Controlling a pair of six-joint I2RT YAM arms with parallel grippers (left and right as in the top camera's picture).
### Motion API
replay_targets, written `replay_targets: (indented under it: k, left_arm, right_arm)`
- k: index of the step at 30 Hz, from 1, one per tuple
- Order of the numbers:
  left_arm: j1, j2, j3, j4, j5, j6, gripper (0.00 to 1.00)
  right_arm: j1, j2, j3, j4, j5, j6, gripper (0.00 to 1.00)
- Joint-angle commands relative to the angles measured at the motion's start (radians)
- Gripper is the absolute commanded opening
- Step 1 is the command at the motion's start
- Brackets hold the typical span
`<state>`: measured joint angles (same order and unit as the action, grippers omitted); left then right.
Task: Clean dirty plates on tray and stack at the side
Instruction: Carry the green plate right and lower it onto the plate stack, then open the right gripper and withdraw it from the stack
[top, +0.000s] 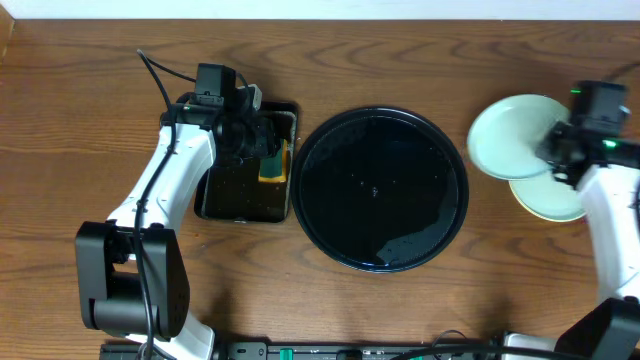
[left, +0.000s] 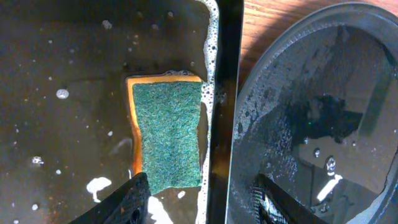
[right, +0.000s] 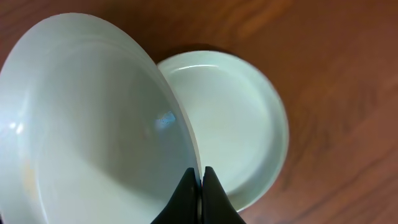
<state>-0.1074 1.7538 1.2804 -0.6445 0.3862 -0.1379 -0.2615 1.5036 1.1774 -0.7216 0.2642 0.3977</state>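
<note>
no readable text, labels, or numbers anywhere

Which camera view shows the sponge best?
The left wrist view: the sponge is large and clear, green side up. Overhead, it is only a small patch beside the left gripper. The right wrist view does not show it.

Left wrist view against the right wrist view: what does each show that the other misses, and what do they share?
Only left wrist: a sponge lying in soapy water in the rectangular tray, the wet round tray beside it, and the left tool open, holding nothing. Only right wrist: the right tool shut on the rim of a tilted plate, with a second plate lying flat behind it. Both: the wooden table.
</note>
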Motion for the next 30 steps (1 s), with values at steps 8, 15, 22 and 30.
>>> replay_targets:
  k: [8,15,22,30]
  left_arm:
    - [0.002,-0.020,-0.002,-0.021,-0.068,0.000,0.55]
    - [0.003,-0.020,-0.002,-0.081,-0.283,0.005,0.55]
    - [0.003,-0.020,-0.002,-0.104,-0.337,0.006,0.55]
    - [0.003,-0.020,-0.002,-0.103,-0.339,0.006,0.59]
  right_arm:
    - [-0.208,0.134,-0.002,-0.018,-0.166,-0.065,0.01]
    - [-0.258,0.218,-0.002,0.000,-0.184,-0.079,0.01]
    - [-0.293,0.223,-0.002,0.023,-0.183,-0.080,0.01]
    - [-0.327,0.223,-0.002,0.010,-0.221,-0.081,0.70]
